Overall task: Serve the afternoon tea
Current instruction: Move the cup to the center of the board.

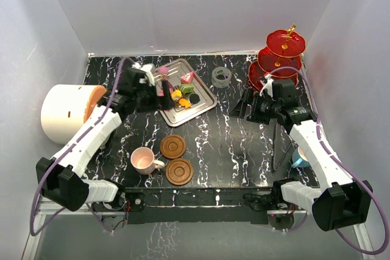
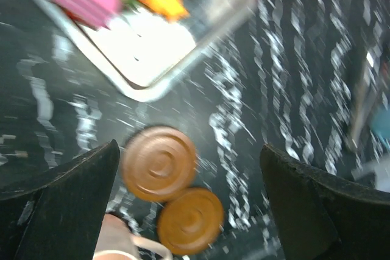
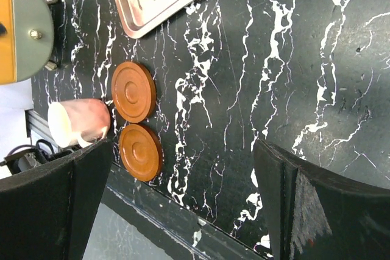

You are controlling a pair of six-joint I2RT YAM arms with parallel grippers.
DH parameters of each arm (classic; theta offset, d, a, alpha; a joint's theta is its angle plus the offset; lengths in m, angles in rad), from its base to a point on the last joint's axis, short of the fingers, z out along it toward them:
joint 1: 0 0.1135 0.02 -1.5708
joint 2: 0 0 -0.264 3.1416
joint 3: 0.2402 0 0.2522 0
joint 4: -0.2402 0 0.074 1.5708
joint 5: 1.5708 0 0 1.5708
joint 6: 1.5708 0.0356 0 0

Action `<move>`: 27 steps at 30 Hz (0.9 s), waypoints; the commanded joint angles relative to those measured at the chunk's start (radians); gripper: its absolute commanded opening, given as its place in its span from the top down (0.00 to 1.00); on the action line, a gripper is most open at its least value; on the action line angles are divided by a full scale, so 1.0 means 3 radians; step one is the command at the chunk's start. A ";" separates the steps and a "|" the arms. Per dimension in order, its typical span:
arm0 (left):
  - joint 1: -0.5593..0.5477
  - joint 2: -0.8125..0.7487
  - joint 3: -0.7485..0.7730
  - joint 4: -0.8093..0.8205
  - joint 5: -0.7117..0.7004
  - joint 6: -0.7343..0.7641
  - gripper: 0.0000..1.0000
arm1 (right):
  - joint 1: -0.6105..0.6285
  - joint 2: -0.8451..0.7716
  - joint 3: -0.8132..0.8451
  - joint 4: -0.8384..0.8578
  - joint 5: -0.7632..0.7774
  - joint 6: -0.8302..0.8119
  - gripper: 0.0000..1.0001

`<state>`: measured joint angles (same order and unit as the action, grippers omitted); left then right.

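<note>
Several small colourful sweets [image 1: 183,92] lie on a silver tray [image 1: 204,103]. The red three-tier stand [image 1: 277,59] stands at the back right. Two brown saucers [image 1: 173,146] [image 1: 179,172] lie one behind the other near the front, with the pink cup [image 1: 143,161] to their left. The blue cup [image 1: 300,158] is half hidden by the right arm. My left gripper [image 1: 163,98] is open and empty over the tray's left edge. Its blurred wrist view shows the saucers [image 2: 159,162] between its fingers [image 2: 67,199]. My right gripper [image 1: 239,109] is open and empty above the table, right of the tray.
A big white drum with an orange face [image 1: 67,111] stands at the left edge. A small grey ring [image 1: 222,77] sits right of the tray. White walls close in the back and sides. The right wrist view shows the saucers [image 3: 133,91], the pink cup [image 3: 78,123] and the table's front edge [image 3: 201,223].
</note>
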<state>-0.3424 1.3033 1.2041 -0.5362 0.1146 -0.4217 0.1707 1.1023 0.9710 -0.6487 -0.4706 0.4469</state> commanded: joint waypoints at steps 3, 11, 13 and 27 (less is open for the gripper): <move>-0.0865 -0.0335 -0.0342 -0.0246 0.0580 -0.0648 0.01 | 0.0014 -0.0120 -0.0087 0.0121 0.0204 0.0140 0.02; -0.1608 -0.0500 -0.0919 -0.0403 0.0084 -0.1282 0.01 | 0.0024 -0.0213 -0.0221 0.0185 0.0013 0.0218 0.02; -0.1605 -0.0535 -0.0977 -0.0561 -0.0215 -0.1310 0.01 | 0.0051 -0.0171 -0.0249 0.0104 -0.0057 0.0183 0.01; -0.1593 -0.0343 -0.1248 -0.1178 -0.1472 -0.1464 0.01 | 0.0116 0.0152 0.0168 -0.0339 0.0530 -0.0040 0.02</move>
<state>-0.8265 1.2217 0.8543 -0.7856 -0.1768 -0.8162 0.2028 1.1175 0.9127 -0.7334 -0.4023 0.4717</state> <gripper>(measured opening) 0.985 0.983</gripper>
